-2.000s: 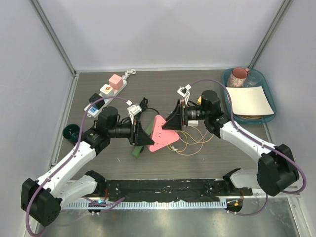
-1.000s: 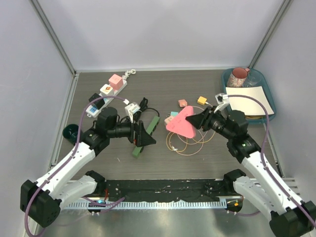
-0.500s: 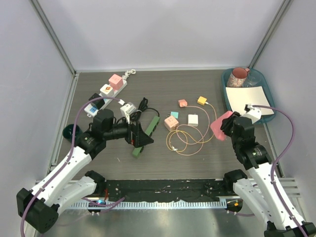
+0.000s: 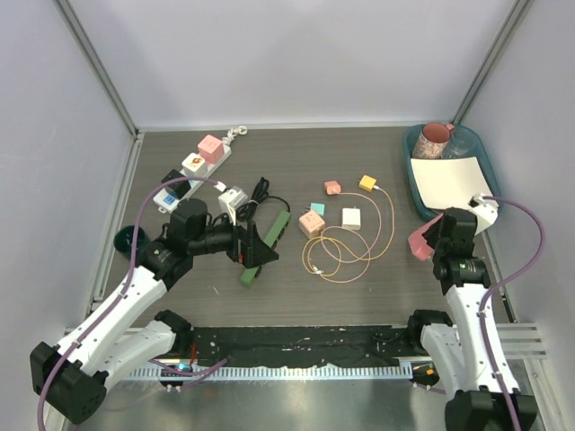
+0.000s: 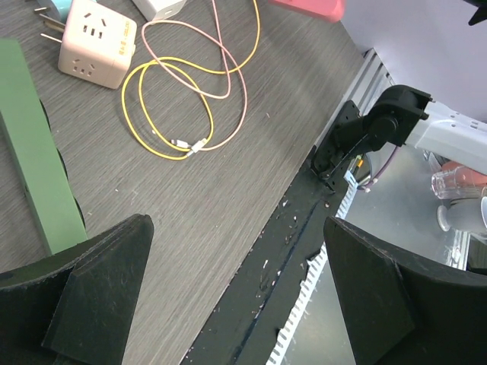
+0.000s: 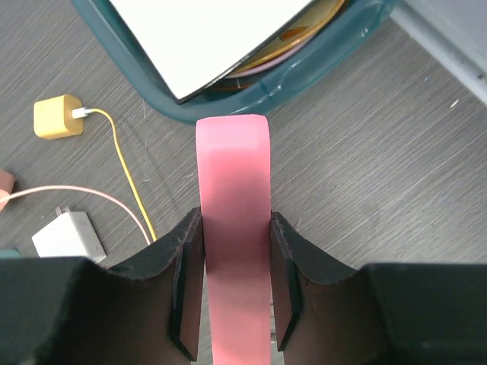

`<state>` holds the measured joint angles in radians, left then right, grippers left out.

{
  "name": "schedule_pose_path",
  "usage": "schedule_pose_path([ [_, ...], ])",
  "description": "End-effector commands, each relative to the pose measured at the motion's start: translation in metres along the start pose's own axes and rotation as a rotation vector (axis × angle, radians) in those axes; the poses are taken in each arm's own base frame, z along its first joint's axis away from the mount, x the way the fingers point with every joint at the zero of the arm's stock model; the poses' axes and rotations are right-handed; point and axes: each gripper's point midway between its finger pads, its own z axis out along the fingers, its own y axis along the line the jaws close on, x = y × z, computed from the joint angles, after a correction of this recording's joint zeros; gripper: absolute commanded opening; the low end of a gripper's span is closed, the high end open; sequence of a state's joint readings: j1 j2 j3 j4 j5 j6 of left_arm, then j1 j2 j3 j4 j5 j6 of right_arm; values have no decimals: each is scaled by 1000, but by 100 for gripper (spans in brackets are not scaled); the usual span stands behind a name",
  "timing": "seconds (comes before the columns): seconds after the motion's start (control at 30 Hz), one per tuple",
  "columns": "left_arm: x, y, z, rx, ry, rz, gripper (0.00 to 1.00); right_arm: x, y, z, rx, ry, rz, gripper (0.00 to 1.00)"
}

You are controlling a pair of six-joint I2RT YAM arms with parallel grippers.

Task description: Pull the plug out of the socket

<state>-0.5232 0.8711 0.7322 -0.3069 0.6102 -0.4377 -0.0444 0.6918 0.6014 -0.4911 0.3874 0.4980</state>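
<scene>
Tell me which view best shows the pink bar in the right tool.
Right wrist: the pink bar runs through the centre, clamped between the right tool's fingers. Top external shows just its end; left wrist, one corner.

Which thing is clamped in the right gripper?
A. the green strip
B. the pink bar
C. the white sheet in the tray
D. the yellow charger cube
B: in the right wrist view the right gripper is closed against both sides of the pink bar, which sticks out ahead of it.
</scene>
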Motion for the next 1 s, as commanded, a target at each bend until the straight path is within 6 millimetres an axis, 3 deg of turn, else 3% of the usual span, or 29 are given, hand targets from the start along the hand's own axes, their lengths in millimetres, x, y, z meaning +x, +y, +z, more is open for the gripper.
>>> schedule_pose_path([
  [0.0, -14, -7, -3, 12, -35, 31, 100, -1, 20, 7, -191, 4, 158, 1],
  [0.27, -12, -7, -1, 17, -28, 23, 100, 14, 23, 10, -298, 33, 358, 1],
  [0.43, -12, -7, 1, 22, -21, 14, 100, 41, 18, 18, -284, 86, 438, 7],
  [0.67, -9, -7, 2, 26, -10, 4, 100, 58, 0, 23, -197, 92, 520, 23],
  [0.97, -11, -9, 0, 30, -23, 1, 100, 84, -42, 28, 60, 126, 566, 46],
])
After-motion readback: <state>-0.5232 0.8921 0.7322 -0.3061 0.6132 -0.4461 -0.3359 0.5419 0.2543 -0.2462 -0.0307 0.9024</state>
